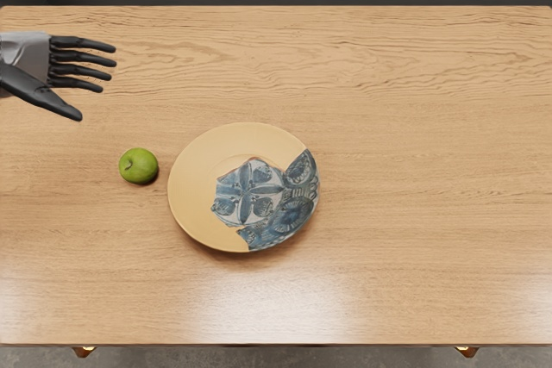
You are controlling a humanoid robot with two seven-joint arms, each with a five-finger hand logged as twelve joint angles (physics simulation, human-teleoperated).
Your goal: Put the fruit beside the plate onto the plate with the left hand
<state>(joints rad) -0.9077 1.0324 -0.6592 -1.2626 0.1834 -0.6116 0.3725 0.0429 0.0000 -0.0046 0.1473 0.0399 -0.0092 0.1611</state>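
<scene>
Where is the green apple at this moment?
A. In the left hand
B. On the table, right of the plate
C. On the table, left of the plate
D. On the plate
C: the apple lies on the table just left of the plate, with the open left hand apart from it.

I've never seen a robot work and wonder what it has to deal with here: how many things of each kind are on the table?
Fruit: 1, a green apple
Dishes: 1, a tan plate with a blue pattern
Total on the table: 2
Also in view: 1 left hand, open, holding nothing.
</scene>
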